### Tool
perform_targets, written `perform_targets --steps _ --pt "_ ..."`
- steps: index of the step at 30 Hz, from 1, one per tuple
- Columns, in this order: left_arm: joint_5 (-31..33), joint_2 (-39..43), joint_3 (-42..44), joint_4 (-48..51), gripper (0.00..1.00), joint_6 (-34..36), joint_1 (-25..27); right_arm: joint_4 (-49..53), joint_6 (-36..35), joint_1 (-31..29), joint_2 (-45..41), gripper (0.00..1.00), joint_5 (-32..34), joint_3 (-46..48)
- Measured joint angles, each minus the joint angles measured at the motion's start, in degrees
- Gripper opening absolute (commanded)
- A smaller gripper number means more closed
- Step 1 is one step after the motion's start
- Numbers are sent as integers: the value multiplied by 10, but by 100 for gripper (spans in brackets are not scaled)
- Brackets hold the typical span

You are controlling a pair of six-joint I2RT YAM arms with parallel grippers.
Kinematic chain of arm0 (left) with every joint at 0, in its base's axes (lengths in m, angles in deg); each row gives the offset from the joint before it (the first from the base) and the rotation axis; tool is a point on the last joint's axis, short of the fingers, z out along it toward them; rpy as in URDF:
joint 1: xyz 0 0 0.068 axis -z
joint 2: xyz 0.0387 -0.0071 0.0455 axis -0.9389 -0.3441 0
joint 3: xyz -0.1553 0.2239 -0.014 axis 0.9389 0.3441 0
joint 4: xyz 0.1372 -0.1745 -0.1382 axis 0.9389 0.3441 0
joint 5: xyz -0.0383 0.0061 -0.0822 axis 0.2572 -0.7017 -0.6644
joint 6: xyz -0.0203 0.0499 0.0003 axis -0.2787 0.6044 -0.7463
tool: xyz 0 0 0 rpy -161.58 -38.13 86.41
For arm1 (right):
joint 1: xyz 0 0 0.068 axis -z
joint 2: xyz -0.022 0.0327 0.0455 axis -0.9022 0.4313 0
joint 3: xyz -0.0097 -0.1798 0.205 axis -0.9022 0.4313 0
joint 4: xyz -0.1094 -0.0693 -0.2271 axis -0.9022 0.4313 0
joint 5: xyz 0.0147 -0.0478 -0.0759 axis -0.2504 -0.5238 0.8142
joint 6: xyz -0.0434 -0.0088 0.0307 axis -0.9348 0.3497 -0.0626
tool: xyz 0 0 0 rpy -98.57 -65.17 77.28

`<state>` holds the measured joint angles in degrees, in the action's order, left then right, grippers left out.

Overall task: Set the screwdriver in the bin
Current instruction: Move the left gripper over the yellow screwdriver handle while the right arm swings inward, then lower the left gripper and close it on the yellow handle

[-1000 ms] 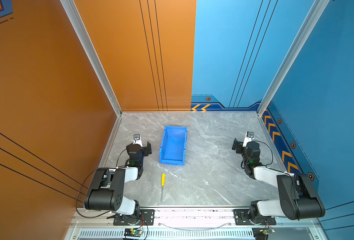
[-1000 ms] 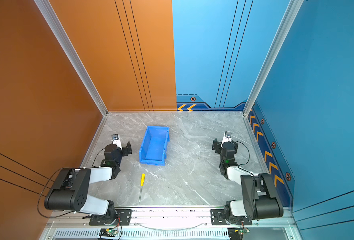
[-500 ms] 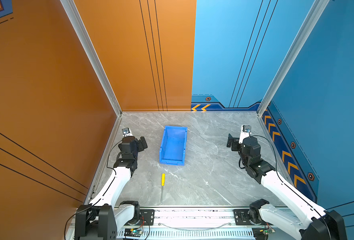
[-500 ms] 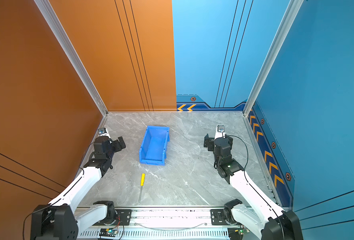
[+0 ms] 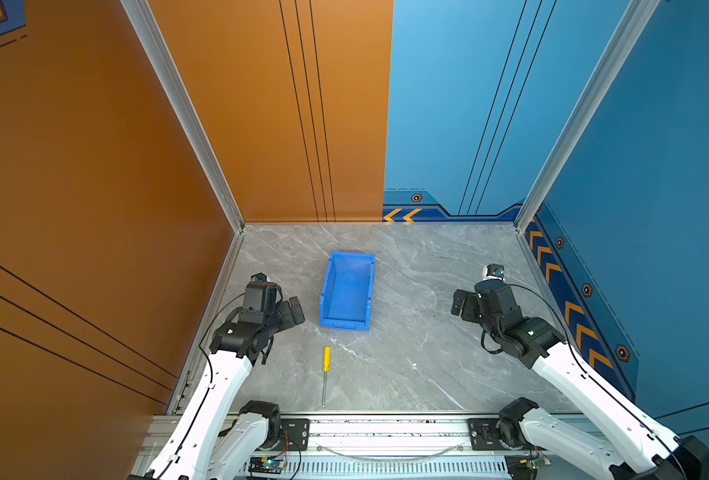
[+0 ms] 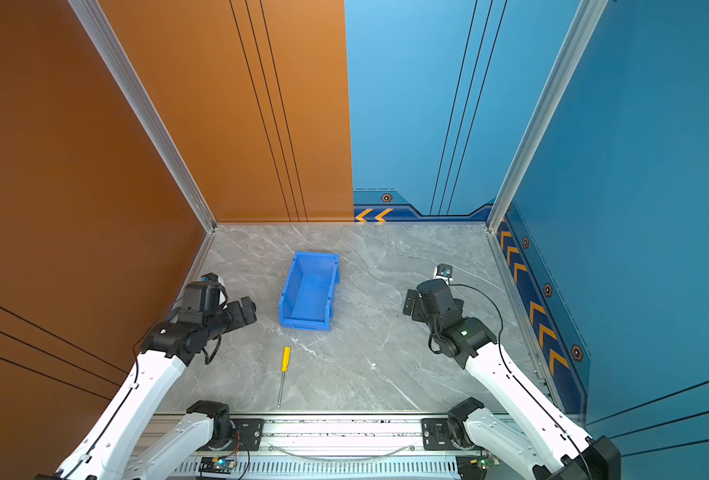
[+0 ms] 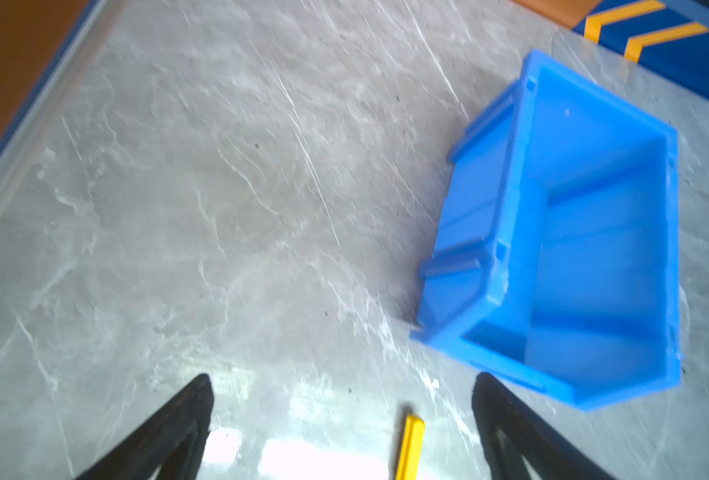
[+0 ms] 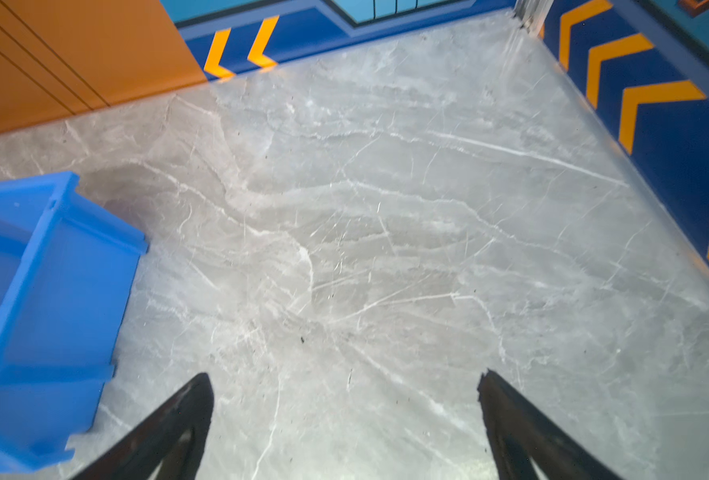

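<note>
The slim yellow-handled, silver-shafted screwdriver (image 5: 326, 360) lies lower centre in both top views, just below the rectangular blue plastic bin (image 5: 326, 286). The left wrist view's lower edge cuts off its shaft. The left gripper (image 7: 342, 415) and right gripper (image 8: 344, 415) gape empty.

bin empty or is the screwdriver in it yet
Empty. The bin shows only bare blue floor in both top views; the screwdriver lies on the table outside it.
</note>
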<state>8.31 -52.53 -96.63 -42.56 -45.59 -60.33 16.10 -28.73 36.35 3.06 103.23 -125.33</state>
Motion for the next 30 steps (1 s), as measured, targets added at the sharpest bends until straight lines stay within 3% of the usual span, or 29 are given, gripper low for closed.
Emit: perform_targets --steps 8,13,22,30 --pt "-29 9 0 92 98 -73 129 20 9 -39 1 100 -87 -3" --pt "-27 -35 2 100 98 -99 206 -27 -76 -125 -24 100 -167 6" --pt "-30 -106 44 62 98 -116 225 -132 -191 -267 -61 100 -256 38" --pt "-43 -157 81 3 99 -120 225 -218 -236 -359 4 100 -287 49"
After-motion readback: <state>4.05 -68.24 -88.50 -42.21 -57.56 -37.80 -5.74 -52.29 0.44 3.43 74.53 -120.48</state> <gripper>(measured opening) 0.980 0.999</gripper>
